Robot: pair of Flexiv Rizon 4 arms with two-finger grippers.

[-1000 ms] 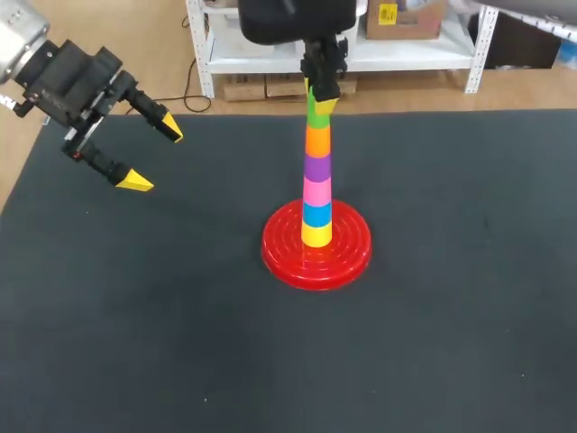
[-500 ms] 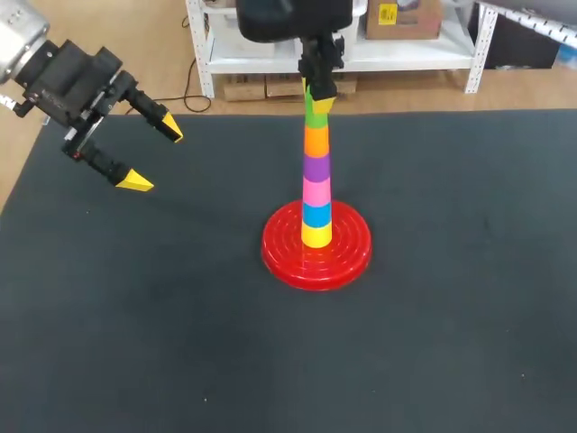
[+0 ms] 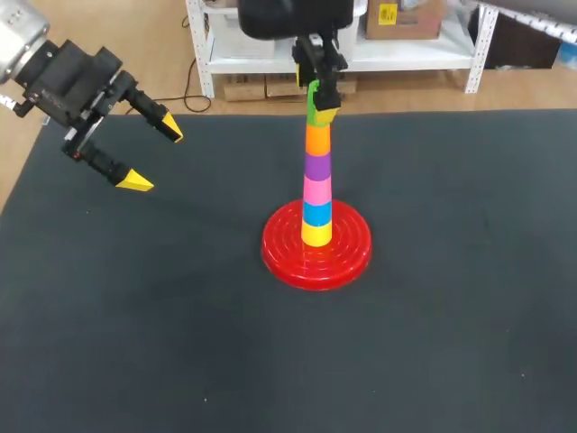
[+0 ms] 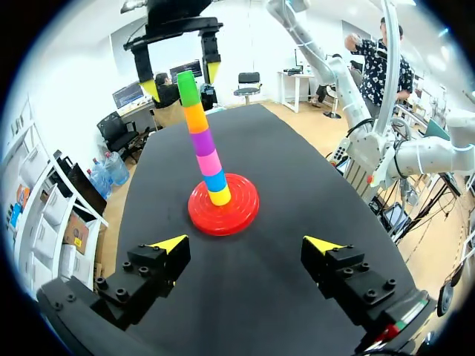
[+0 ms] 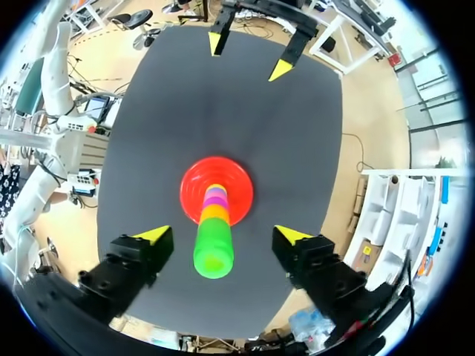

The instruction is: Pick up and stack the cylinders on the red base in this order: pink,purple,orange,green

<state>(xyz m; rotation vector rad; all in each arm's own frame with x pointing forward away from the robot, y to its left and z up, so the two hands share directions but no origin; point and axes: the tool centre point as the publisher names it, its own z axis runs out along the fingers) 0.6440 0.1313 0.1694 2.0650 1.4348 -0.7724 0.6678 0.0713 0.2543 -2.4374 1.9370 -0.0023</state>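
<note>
On the red base (image 3: 279,254) stands a tower of cylinders: yellow, blue, pink (image 3: 316,190), purple (image 3: 316,166), orange (image 3: 317,141) and green (image 3: 317,110) on top. My right gripper (image 3: 319,94) hangs straight over the tower, open. In the right wrist view its fingers (image 5: 154,235) stand clear of the green cylinder (image 5: 213,252) on both sides. My left gripper (image 3: 154,155) hovers open and empty over the table's far left. From the left wrist view the tower (image 4: 202,141) rises ahead of the left gripper (image 4: 249,245).
The dark mat (image 3: 433,325) covers the whole table, with nothing else lying on it. The red base (image 4: 245,211) sits near its middle.
My right gripper has opened and let go of the green cylinder, which stays on top of the tower. The left arm has not moved.
</note>
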